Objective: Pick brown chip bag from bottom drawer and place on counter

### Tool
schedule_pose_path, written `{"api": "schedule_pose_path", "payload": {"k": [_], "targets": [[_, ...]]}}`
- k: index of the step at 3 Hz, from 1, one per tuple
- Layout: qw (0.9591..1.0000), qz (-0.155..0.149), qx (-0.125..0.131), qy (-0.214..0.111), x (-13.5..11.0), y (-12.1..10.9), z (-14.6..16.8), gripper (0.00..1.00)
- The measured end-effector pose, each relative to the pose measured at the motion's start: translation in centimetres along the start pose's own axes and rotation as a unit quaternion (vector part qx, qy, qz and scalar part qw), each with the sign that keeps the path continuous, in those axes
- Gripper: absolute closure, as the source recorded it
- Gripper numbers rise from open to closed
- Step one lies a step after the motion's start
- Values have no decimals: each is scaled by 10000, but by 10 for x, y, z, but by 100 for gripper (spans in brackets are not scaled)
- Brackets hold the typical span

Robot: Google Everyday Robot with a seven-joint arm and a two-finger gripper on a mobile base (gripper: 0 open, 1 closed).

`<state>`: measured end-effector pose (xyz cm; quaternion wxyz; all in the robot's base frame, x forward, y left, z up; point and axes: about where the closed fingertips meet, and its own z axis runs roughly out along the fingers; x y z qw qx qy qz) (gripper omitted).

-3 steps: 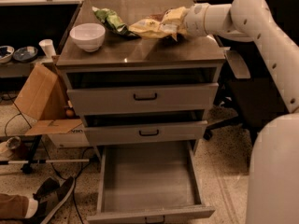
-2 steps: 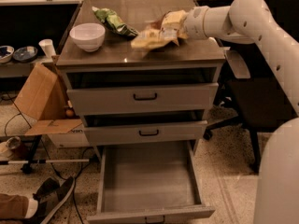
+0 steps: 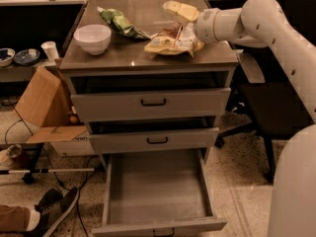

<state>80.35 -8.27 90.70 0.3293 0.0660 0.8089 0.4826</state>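
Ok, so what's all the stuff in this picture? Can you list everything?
grey-brown metal counter: one, top of the grey cabinet
wrinkly brown and tan chip bag: one, on the counter's right side, at the gripper
crinkled green chip bag: one, on the counter, right of the bowl
round white bowl: one, counter's left side
yellowish gripper finger: one, over the counter's back right
shallow grey drawers: two, dark handles, upper rows
deep grey bottom drawer: one, lowest, pulled out
brown cardboard box: one, floor, left of cabinet
white cup: one, far left
dark shoe: one, floor, bottom left
white robot arm: one, reaching in from the right
gripper: one, over the counter's right side, against the brown bag
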Motion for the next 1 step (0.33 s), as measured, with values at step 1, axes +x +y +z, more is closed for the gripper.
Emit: {"api": "schedule_pose_path", "payload": {"k": [1], "targets": [[10000, 0, 0, 0, 0, 0, 0, 0]]}}
